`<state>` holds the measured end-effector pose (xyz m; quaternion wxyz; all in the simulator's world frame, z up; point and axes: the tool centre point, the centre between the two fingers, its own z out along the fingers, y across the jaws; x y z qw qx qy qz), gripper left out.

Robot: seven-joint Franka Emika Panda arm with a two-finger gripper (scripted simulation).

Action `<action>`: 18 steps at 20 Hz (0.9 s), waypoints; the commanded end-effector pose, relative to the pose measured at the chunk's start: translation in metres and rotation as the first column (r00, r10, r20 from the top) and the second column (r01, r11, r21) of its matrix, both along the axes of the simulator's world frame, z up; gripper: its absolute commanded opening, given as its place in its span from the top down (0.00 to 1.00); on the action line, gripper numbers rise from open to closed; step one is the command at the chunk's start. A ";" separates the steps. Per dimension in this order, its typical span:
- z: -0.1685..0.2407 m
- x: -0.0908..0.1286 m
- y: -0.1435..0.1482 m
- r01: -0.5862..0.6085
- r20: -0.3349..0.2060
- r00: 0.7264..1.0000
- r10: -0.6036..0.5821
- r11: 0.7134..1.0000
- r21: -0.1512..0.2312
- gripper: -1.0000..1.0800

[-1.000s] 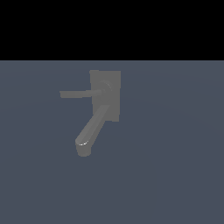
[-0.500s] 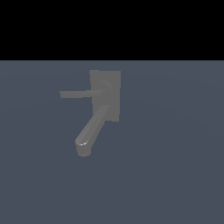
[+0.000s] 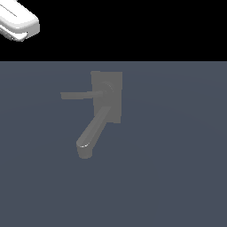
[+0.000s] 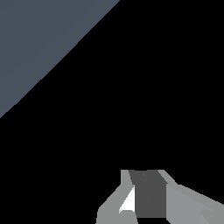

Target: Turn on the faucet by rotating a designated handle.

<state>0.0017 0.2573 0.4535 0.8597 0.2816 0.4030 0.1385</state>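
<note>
I see 1 faucet (image 3: 106, 98) lying near the middle of the flat blue-grey floor (image 3: 177, 168), with bare floor around it on every side out to the frame edges. Its rectangular base plate (image 3: 114, 84) sits nearest the black backdrop; 1 thin handle (image 3: 77, 95) juts straight out from the round hub toward the exterior view's left, and 1 thick spout (image 3: 91, 133) runs diagonally down and left, ending in a downturned tip. Handle and spout are apart at their free ends. The floor meets plain black along a straight horizon, and 1 white rounded arm segment (image 3: 17, 21) shows in the upper left corner, well apart from the faucet. In the wrist view I see the gripper (image 4: 148, 197) only partly, over black with a wedge of floor; I cannot tell whether its jaws are apart or together.
</note>
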 end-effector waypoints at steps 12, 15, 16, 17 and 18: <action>-0.223 0.038 -0.011 -0.131 -0.426 0.905 -0.020 0.938 -0.322 1.00; -0.256 0.037 -0.019 -0.155 -0.485 0.874 -0.038 0.923 -0.352 1.00; -0.265 0.037 -0.022 -0.161 -0.501 0.864 -0.044 0.919 -0.359 1.00; -0.274 0.036 -0.025 -0.167 -0.516 0.855 -0.050 0.915 -0.367 1.00; -0.281 0.036 -0.027 -0.173 -0.529 0.847 -0.056 0.911 -0.373 1.00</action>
